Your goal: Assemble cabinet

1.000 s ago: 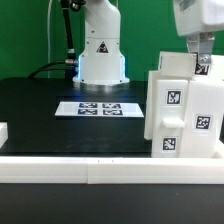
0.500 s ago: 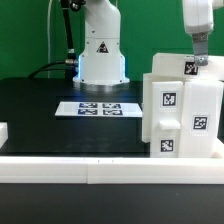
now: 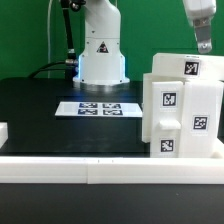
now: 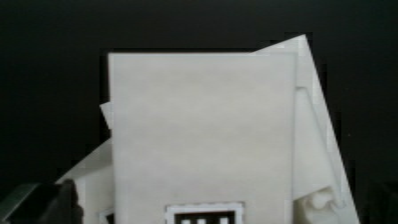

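**A:** While the gripper [image 3: 205, 44] hangs above the cabinet [image 3: 183, 105], can you tell me what it has hold of?

**B:** Nothing that I can see. In the exterior view only its lower end shows at the top edge, above the cabinet's top at the exterior view's right, with a gap of green backdrop between them. The jaws stand fully open, though the view is small, and the wrist view shows no fingertips plainly.

**A:** And the cabinet itself?

**B:** It stands upright on the black table [image 3: 40, 110], at the exterior view's right, close behind the long white rail [image 3: 60, 163] along the front edge. Tags show on its front faces and one on top. The wrist view looks straight down on a broad white top face of the cabinet [image 4: 196, 125], with a slanted panel beside it and a tag at the near edge.

**A:** Anything else out there?

**B:** The marker board [image 3: 98, 107] lies flat mid-table, well apart from the cabinet, before the arm's white base [image 3: 101, 50]. A small white block [image 3: 3, 131] peeks in at the exterior view's left edge.

**A:** So which step is this?

**B:** I judge it a pause between steps: the body is placed and the arm is clear of it. The next move likely calls for fetching another part, or descending squarely on the top without tipping the box.
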